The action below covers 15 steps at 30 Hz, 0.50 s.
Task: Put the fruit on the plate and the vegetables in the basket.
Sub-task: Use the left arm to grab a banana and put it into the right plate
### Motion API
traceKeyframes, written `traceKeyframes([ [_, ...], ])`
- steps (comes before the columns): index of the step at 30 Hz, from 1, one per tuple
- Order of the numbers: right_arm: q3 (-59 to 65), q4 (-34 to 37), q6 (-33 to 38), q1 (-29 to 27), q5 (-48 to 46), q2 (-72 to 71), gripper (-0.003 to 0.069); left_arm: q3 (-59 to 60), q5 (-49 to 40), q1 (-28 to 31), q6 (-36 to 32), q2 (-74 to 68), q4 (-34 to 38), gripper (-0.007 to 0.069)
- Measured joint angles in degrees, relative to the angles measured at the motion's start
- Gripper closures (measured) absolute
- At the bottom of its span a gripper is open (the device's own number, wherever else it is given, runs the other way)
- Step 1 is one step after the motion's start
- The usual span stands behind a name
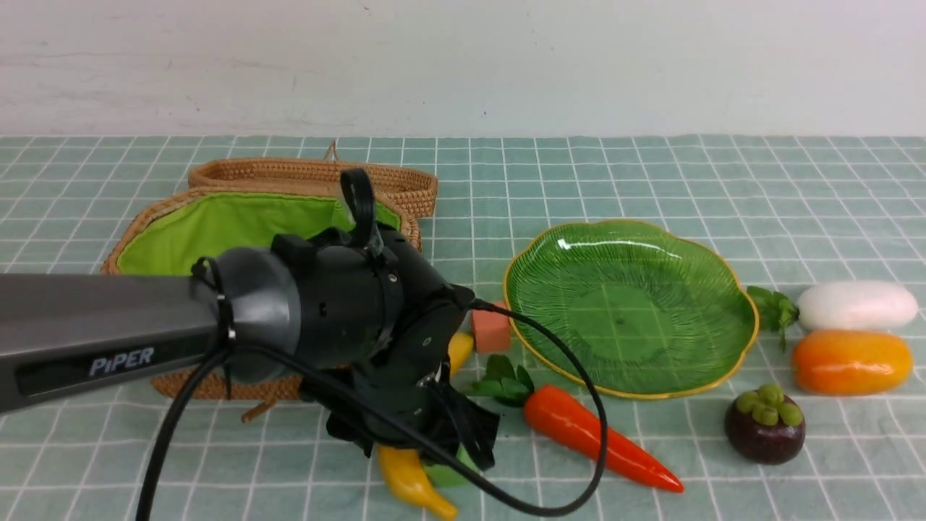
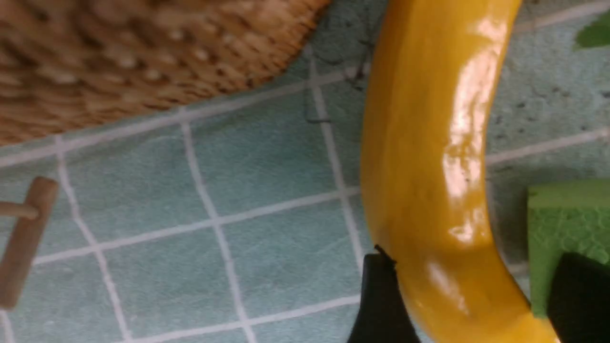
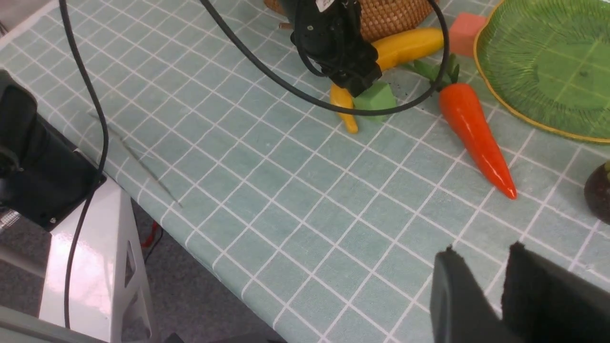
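The left gripper is held low over the banana, which is lying on the checked cloth just beside the front of the basket. Its 2 fingers are most likely closed on the banana, but the fruit is not lifted yet. This spot was likely picked because the banana is thin there and easy to close on. A small green cube is lying right beside the banana, so it could be caught by mistake. The right gripper is kept back over bare cloth; only a thin gap is seen between its fingers, and nothing is held. No fruit is seen on the plate yet. The mango and mangosteen are placed near its right edge, with the radish beside them. The carrot is lying between banana and plate. An eggplant cannot be seen.
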<state>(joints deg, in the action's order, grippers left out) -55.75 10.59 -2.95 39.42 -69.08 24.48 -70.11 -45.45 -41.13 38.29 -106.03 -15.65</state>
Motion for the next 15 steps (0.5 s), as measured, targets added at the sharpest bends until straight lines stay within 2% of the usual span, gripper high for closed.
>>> traceKeyframes([
  [4, 0.00, 0.32, 1.17, 0.00, 0.00, 0.00, 0.0487, 0.00, 0.28, 0.07, 0.60, -0.19, 0.06, 0.0176],
  [9, 0.00, 0.49, 1.90, 0.00, 0.00, 0.00, 0.0485, -0.04, 3.06, 0.11, -1.16, -0.19, 5.69, 0.0171],
  [15, 0.00, 1.17, 2.59, 0.00, 0.00, 0.00, 0.0483, -0.04, 2.59, 0.20, -2.10, -0.13, 6.60, 0.0150],
])
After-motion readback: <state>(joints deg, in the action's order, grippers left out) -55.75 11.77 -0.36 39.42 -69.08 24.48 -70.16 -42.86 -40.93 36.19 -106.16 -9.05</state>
